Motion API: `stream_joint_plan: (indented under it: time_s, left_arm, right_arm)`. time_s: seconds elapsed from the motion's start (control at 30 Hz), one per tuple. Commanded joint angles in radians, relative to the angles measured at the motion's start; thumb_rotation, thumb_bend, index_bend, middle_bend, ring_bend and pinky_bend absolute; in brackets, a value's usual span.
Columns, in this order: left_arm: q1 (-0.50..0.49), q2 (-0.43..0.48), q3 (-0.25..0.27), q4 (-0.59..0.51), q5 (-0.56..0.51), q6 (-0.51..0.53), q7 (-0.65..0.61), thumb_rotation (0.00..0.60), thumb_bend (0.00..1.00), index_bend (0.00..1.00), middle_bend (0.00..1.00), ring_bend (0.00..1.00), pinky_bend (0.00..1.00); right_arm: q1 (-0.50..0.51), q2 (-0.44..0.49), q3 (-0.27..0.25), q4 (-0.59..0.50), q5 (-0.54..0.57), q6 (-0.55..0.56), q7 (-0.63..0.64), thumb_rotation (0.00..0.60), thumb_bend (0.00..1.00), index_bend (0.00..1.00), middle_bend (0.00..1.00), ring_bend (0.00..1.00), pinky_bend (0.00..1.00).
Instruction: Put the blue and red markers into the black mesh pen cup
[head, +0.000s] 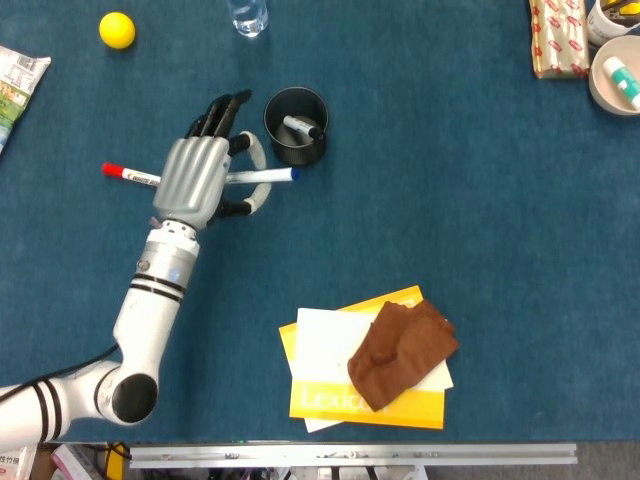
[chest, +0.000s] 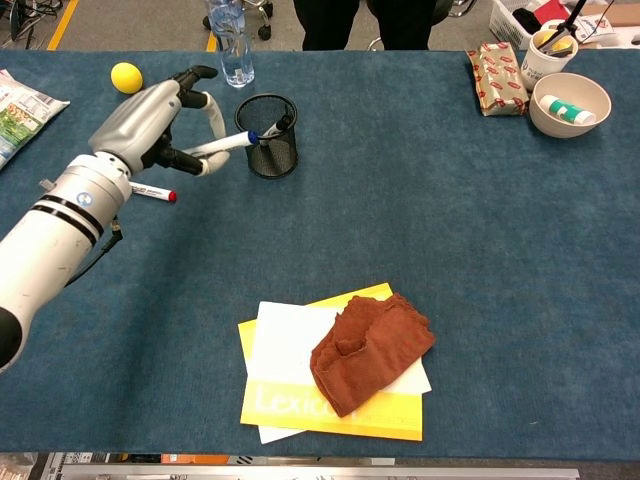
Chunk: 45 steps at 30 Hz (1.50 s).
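The left hand (head: 200, 170) pinches the blue marker (head: 262, 176) just beside the black mesh pen cup (head: 296, 126), at the cup's seven o'clock. Risk: the marker's tip could strike the rim and tip the light cup. Its long axis runs nine to three, blue cap toward three. The red marker (head: 128, 174) lies on the table at the hand's nine o'clock.
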Motion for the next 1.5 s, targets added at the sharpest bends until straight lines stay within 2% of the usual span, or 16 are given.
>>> stream_joint_plan:
  time_s: [0.03,0.4,0.67,1.03,1.5]
  left_arm:
    - [-0.024,-0.009,-0.024,0.022,-0.009,-0.033,-0.061,0.600,0.32,0.63,0.07,0.02,0.15]
    - [-0.072,-0.022,-0.048,0.063,0.021,-0.093,-0.227,0.600,0.33,0.63,0.07,0.02,0.15]
    - [-0.111,-0.044,-0.056,0.107,0.031,-0.109,-0.258,0.600,0.33,0.63,0.07,0.02,0.15]
    - [-0.162,-0.074,-0.077,0.191,0.073,-0.123,-0.376,0.600,0.33,0.63,0.07,0.02,0.15]
    - [-0.207,-0.114,-0.070,0.299,0.135,-0.134,-0.554,0.600,0.33,0.64,0.07,0.02,0.15]
  right_arm:
    - [0.000,-0.001,0.000,0.002,0.001,-0.001,0.002,0.600,0.00,0.28,0.28,0.29,0.43]
    - [0.002,-0.007,-0.003,0.013,0.003,-0.009,0.010,0.600,0.00,0.28,0.28,0.29,0.43]
    - [0.003,-0.009,-0.005,0.015,0.005,-0.015,0.010,0.600,0.00,0.28,0.28,0.29,0.43]
    - [0.004,-0.012,-0.010,0.013,0.004,-0.022,0.011,0.600,0.00,0.28,0.28,0.29,0.43]
    - [0.004,-0.018,-0.015,0.016,0.009,-0.032,0.014,0.600,0.00,0.28,0.28,0.29,0.43]
